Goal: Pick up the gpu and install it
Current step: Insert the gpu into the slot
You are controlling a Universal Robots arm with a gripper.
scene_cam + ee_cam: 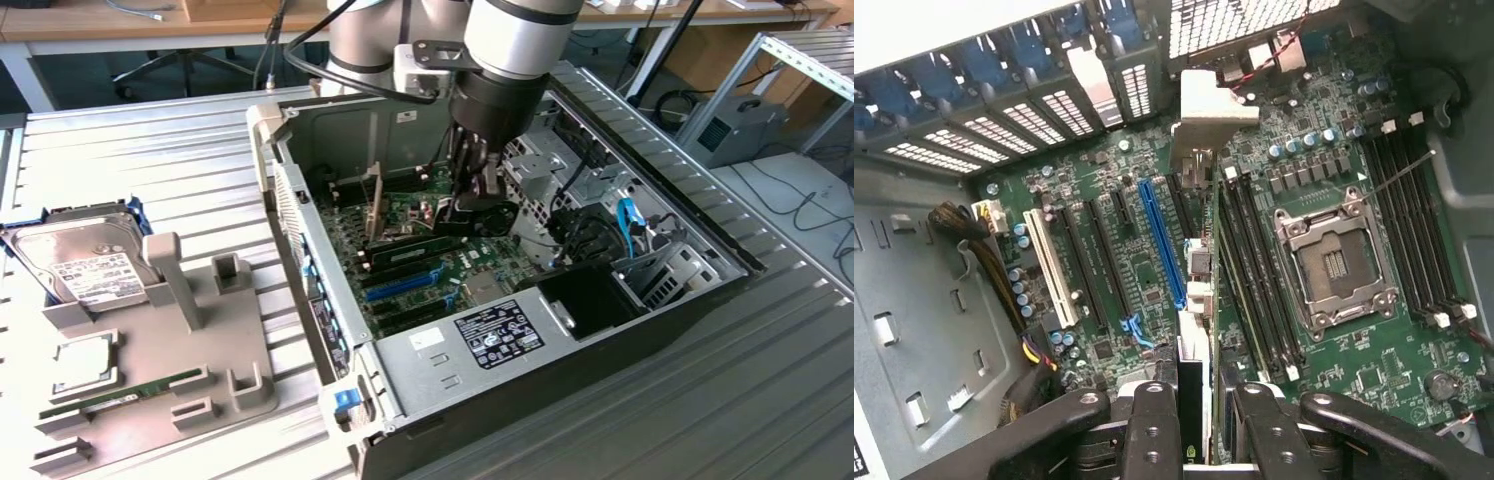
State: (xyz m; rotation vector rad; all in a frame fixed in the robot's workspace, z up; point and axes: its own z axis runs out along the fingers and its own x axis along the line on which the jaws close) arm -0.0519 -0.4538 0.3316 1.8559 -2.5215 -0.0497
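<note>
Ribbed metal tabletop (160, 160), wooden desks (120, 20) behind, perhaps an office chair (167, 65) beneath.

The gpu (378, 205) stood upright inside the computer case (534, 340) at frame centre; the hard drive (83, 262) lay far left.

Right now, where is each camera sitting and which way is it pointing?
Exterior view: off the arm, above, looking down on the open computer case; shows the arm and gripper inside it.
Wrist view: on the wrist, facing the motherboard; gripper fingers hold the gpu edge-on.
Shared: gripper, gpu, motherboard.
</note>
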